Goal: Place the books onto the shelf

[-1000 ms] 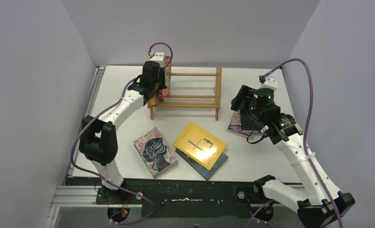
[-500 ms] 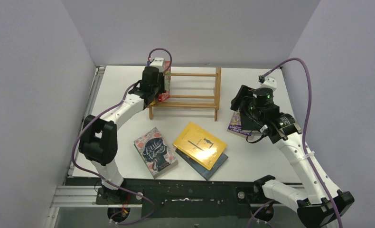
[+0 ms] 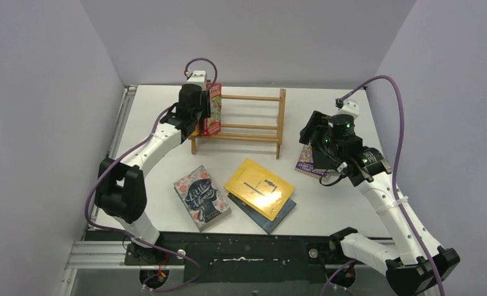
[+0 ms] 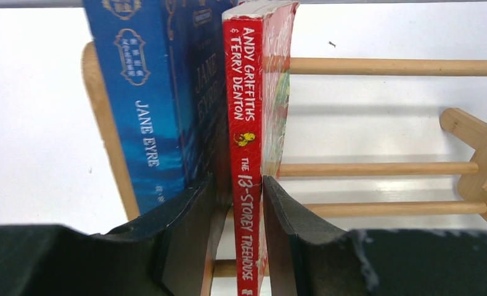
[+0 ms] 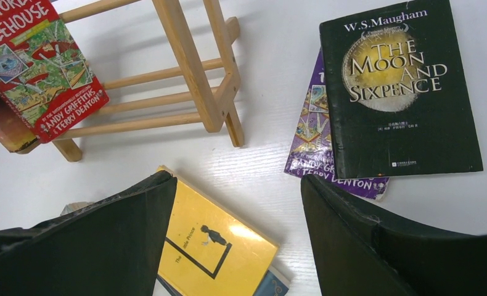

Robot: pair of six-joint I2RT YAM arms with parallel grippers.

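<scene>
The shelf (image 3: 253, 126) stands at the back of the table. At its left end a blue book (image 4: 148, 98) and a red-green cartoon book (image 4: 247, 154) stand upright, spines toward the left wrist camera. My left gripper (image 4: 237, 180) straddles the red book's spine, open a little: a gap shows on the left side, and the right finger (image 4: 281, 234) lies close against the cover. My right gripper (image 5: 236, 179) hangs open and empty above the table. Below it is a yellow book (image 5: 219, 253); a black book (image 5: 398, 86) lies on a purple one (image 5: 312, 142).
The yellow book (image 3: 259, 188) rests on a dark blue book (image 3: 278, 216) at the front centre. A dark book with white script (image 3: 201, 197) lies flat to its left. The shelf's right part (image 4: 383, 66) holds no books.
The left arm carried the red book back against the blue one, and it now stands upright on the shelf. The left jaws have loosened off it. The right arm has not moved.
</scene>
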